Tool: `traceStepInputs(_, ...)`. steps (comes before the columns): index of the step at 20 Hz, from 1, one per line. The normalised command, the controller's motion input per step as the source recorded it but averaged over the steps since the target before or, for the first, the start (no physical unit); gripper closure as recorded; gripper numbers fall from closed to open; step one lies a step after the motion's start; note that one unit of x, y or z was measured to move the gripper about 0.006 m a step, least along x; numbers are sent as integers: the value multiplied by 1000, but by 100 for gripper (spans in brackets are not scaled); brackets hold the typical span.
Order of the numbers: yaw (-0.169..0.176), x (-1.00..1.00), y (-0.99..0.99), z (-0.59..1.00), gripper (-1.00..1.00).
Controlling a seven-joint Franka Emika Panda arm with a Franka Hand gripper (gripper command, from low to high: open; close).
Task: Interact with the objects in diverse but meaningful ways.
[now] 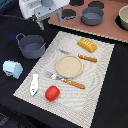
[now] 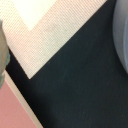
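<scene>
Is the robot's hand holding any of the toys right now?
No. The gripper hangs above the table beside the pot, and nothing is between its fingers.

Even, soft lighting with faint shadows; both views are low-resolution and blurry, the wrist view especially.

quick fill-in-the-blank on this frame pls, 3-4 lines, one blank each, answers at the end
1. The plate sits on the placemat between a knife and a ____.
2. The fruit beside the white bottle is a red ____.
3. The yellow item at the placemat's far edge is a ____ loaf.
4. The grey pot stands ____ the placemat, toward the exterior view's left.

Answers: fork; tomato; bread; off
</scene>
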Motion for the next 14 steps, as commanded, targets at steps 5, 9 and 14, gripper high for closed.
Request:
traceStepInputs(5,0,857,336,209,-100)
traceStepInputs(9,0,849,348,263,-100)
traceStepInputs(14,0,822,314,487,-100)
